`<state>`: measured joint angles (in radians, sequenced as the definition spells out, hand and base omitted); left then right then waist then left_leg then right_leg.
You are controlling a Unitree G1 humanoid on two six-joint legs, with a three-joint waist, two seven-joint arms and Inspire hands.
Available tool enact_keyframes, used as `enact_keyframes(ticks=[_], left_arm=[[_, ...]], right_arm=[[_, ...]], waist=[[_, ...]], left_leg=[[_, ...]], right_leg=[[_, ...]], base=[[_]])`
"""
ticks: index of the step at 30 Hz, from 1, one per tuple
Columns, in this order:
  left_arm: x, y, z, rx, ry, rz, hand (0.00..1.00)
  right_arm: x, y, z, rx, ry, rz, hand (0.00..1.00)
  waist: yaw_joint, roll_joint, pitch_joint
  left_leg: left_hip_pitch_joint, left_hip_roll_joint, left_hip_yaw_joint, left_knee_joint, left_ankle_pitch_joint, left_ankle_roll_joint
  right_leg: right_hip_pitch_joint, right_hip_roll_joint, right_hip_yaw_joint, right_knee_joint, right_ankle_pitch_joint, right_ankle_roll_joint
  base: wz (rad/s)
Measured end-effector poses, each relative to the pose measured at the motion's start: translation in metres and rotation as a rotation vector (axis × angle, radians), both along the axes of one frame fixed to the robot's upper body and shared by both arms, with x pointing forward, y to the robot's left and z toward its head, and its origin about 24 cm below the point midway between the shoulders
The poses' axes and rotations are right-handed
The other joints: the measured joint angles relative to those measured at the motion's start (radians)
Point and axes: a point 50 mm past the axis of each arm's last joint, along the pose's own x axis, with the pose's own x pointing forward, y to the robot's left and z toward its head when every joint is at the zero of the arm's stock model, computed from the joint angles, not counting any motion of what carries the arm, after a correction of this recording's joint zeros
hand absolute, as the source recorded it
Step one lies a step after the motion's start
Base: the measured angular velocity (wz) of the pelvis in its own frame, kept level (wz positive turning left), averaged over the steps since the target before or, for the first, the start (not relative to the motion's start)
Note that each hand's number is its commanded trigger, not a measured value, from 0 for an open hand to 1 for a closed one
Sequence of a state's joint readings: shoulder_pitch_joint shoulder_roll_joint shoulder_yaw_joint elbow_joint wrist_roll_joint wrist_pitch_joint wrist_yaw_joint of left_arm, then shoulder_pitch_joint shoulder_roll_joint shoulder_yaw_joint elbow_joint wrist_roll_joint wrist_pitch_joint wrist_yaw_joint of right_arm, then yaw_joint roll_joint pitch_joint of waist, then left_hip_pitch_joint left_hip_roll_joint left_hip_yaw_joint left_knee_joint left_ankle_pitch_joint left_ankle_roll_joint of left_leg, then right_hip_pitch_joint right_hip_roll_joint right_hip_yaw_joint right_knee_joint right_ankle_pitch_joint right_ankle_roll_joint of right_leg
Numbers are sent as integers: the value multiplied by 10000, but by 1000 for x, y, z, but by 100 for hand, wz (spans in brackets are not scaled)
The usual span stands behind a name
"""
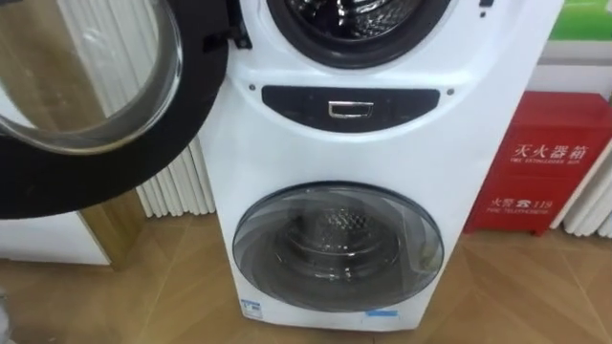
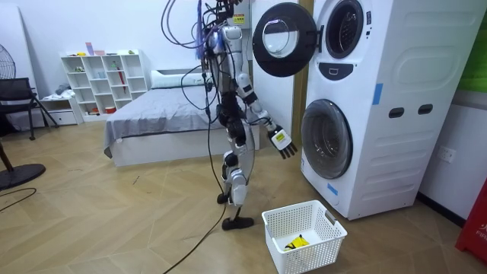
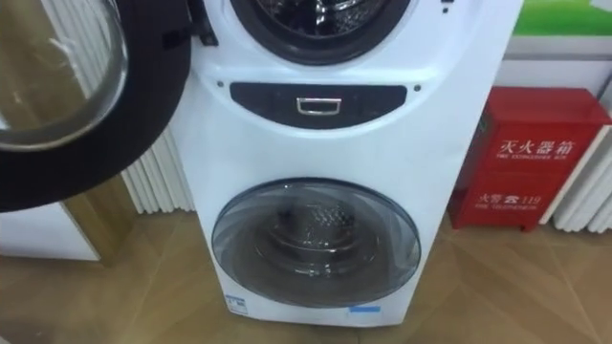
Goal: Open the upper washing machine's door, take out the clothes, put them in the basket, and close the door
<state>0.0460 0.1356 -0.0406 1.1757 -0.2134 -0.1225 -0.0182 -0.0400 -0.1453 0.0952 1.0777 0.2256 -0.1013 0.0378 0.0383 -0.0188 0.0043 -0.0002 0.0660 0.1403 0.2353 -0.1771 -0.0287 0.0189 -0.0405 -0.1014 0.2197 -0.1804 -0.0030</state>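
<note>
Clothes (judged soft, light) are to be bunched mid-fold from the upper drum [image 1: 356,17]; right robot hand [image 2: 283,142] is held slack, empty.

Washing machine [image 3: 316,162]: upper door [image 3: 57,96] swung open left, lower door [image 3: 316,244] shut.
</note>
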Motion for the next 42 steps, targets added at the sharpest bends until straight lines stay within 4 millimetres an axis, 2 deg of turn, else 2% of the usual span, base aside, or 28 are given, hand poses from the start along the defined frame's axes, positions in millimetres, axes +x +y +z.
enact_keyframes(ticks=[2, 5, 9, 12, 16, 18, 21, 24, 26, 27, 29, 30, 32, 33, 34, 35, 37, 42], left_arm=[[0, -2, 0, -196, -67, 20, 0], [1, -2, 0, -387, -208, 497, 0], [-1, 1, 0, -486, -268, 1036, 0], [-4, 3, 0, -653, -291, 1740, 0], [-10, 10, 0, -667, -359, 2548, 0], [-9, 17, 2, -678, -599, 3194, 0], [6, 35, 11, -852, -1571, 4659, 0], [28, 58, 27, -962, -2896, 6271, 0], [47, 91, 50, -865, -4407, 7457, 0], [53, 100, 58, -786, -4829, 7710, 0], [74, 132, 88, -426, -6176, 8552, 0], [78, 140, 97, -328, -6529, 8683, 0], [97, 162, 132, -139, -8071, 8933, 0], [100, 166, 140, -64, -8368, 8943, 0], [103, 174, 155, 83, -8886, 8982, 0], [107, 180, 168, 207, -9354, 8996, 0], [108, 187, 178, 604, -9285, 8877, 0], [114, 186, 189, 677, -9300, 8998, 0]], right_arm=[[9, 0, 4, -142, -435, 23, 0], [13, 1, 6, -176, -667, -83, 0], [10, 1, 5, -245, -570, -32, 0], [7, -1, 4, -233, -526, -245, 0], [4, -10, 5, -291, -548, -780, 0], [0, -14, 4, -341, -478, -958, 0], [-5, -20, 4, -403, -548, -1339, 0], [-9, -30, 6, -472, -605, -1962, 0], [-22, -38, 5, -624, -523, -2373, 0], [-25, -41, 5, -693, -534, -2462, 0], [-31, -49, 9, -1049, -663, -2562, 0], [-32, -50, 10, -1089, -701, -2589, 0], [-42, -52, 8, -1136, -519, -2711, 0], [-44, -53, 8, -1148, -469, -2723, 0], [-48, -55, 9, -1238, -460, -2735, 0], [-51, -59, 11, -1373, -478, -2697, 0], [-53, -62, 13, -1568, -497, -2624, 0], [-53, -64, 17, -1862, -434, -2363, 0]], waist=[[-41, -7, -2], [-19, -50, 30], [-76, -87, 94], [-46, -59, 97], [-86, 107, -3], [-81, 177, 9], [-156, 312, 24], [-179, 517, 11], [-156, 604, -16], [-104, 621, -21], [-15, 754, -43], [-35, 783, -46], [-20, 826, -48], [21, 899, -32], [168, 981, -71], [234, 1109, -74], [241, 1252, -69], [334, 1215, -98]], left_leg=[[-67, 0, -126, 18, 20, -32], [-71, -4, -154, 21, 17, -37], [-92, -55, -387, 32, 0, -55], [-89, -75, -473, 21, -25, -72], [-57, -103, -537, -26, -26, -72], [70, -113, -606, -47, -26, -73], [142, -116, -625, -54, -30, -79], [205, -114, -577, -108, -29, -79], [304, -112, -522, -242, -27, -80], [304, -104, -471, -245, -27, -80], [325, -106, -343, -306, -28, -79], [342, -114, -337, -329, -28, -78], [426, -121, -260, -403, -28, -78], [466, -116, -195, -440, -28, -78], [521, -105, -19, -468, -30, -77], [529, -109, 23, -479, -32, -76], [479, -111, 32, -504, -32, -75], [343, -103, -37, -497, -31, -75]], right_leg=[[5, 11, -106, -2, 1, -18], [63, 9, -148, -63, -18, -19], [291, -7, -368, -381, -31, 6], [365, 7, -386, -489, -27, 19], [417, -5, -394, -496, -6, 18], [556, -10, -393, -514, -7, 18], [715, -7, -493, -654, -8, 15], [711, -3, -374, -649, -3, 14], [700, 12, -284, -630, -4, 15], [674, 16, -237, -629, -4, 15], [621, 14, -131, -632, 19, 51], [616, 11, -110, -631, 22, 57], [618, 7, 25, -630, 24, 60], [618, 14, 88, -629, 25, 61], [566, 20, 202, -611, 32, 72], [506, 11, 284, -533, 42, 79], [454, 11, 314, -495, 42, 82], [309, 14, 195, -510, 40, 80]], base=[[13], [6], [19], [6], [0], [0], [6], [-7], [-10], [-17], [-18], [-14], [-12], [-27], [-36], [-33], [-8], [5]])
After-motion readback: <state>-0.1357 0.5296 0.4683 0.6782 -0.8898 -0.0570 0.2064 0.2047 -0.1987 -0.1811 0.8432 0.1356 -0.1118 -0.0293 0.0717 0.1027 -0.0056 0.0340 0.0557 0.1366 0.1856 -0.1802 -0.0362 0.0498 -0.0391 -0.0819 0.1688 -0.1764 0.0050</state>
